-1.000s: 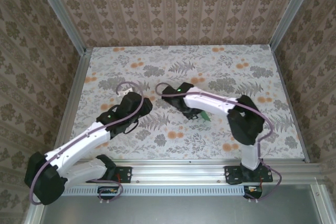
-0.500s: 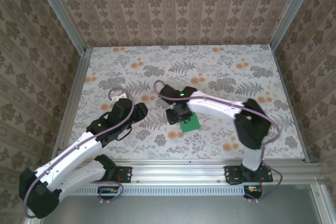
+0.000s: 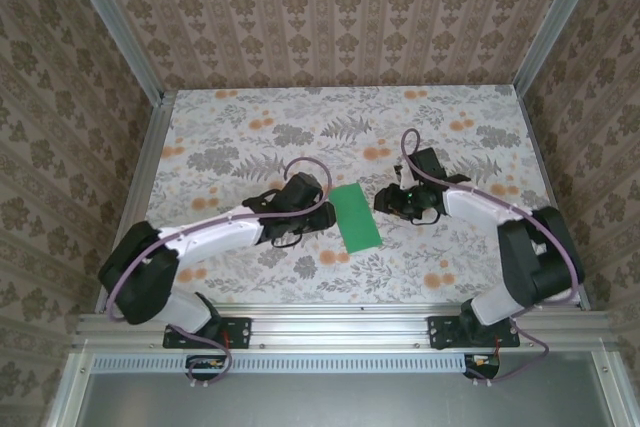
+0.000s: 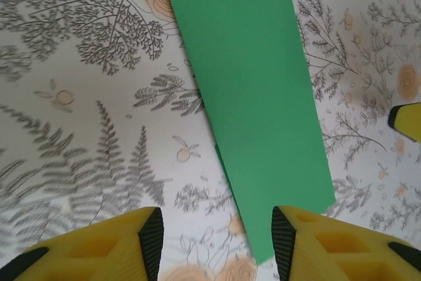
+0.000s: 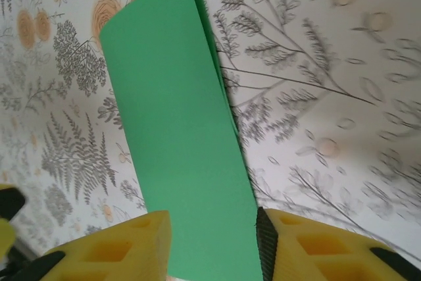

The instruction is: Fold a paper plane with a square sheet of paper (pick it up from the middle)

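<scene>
**The green paper lies folded, with a gripper at each side**

A second ago the right gripper was down on top of the paper. Now it has pulled back to the right. The left gripper has come in from the left. The square sheet of paper is no longer square. It is a long strip, folded in half, and the two layers peek apart along one edge in the right wrist view. It lies flat on the flowery table, right between the two grippers. I think the first fold is done and the nose folds come next.

The left gripper's yellow fingers stand partly open and hold nothing. One end of the paper lies just beside one of them. The right gripper's fingers also stand partly open. The same end of the strip runs into the gap between them, but it is not pinched.
</scene>
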Action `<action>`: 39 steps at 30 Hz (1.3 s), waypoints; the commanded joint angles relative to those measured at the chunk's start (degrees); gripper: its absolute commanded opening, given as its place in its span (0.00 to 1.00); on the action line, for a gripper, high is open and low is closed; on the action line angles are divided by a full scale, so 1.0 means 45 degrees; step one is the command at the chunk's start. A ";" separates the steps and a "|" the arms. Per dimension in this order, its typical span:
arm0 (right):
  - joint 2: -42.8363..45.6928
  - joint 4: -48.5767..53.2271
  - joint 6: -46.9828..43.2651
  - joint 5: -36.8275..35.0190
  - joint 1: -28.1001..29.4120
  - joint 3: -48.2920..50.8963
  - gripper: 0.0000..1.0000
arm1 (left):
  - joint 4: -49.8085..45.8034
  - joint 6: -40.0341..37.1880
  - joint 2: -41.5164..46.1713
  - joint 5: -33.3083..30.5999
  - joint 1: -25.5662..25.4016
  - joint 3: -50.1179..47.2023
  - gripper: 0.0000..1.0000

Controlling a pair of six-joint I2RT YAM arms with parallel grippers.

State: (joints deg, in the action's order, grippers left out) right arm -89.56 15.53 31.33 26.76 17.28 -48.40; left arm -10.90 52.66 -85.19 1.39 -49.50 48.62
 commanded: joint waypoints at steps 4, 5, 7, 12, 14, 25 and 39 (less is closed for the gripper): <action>-0.1836 -0.0175 -0.1168 0.1550 -0.0070 -0.1168 0.38 | 0.0892 0.0202 -0.2108 0.1255 0.0428 0.1584 0.50; -0.2067 0.0004 -0.1317 0.1533 -0.0070 -0.1300 0.38 | 0.0977 0.0370 -0.2359 0.1322 0.0504 0.1727 0.50; -0.2408 0.0241 -0.1575 0.1560 -0.0077 -0.1441 0.38 | 0.1343 0.0659 -0.2723 0.1423 0.0607 0.1781 0.51; -0.2562 0.0685 -0.2039 0.1193 -0.0114 -0.1296 0.39 | 0.1126 0.0817 -0.3533 0.1488 0.0772 0.2266 0.50; -0.2671 0.0782 -0.2174 0.1250 -0.0109 -0.1216 0.39 | 0.1007 0.0764 -0.3741 0.1506 0.0784 0.2427 0.51; -0.2225 0.0600 -0.2225 0.2169 -0.0081 -0.0189 0.37 | 0.0950 0.0775 -0.4569 0.1547 0.0916 0.2818 0.51; -0.1400 -0.0130 -0.1369 0.2864 0.0213 0.0832 0.36 | 0.1539 0.0444 -0.5062 0.2201 0.0979 0.2790 0.51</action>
State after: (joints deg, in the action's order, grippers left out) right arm -97.56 15.94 23.29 36.97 17.69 -46.24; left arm -4.78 55.27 -106.43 9.74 -45.21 60.42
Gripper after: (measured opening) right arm 0.358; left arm 0.509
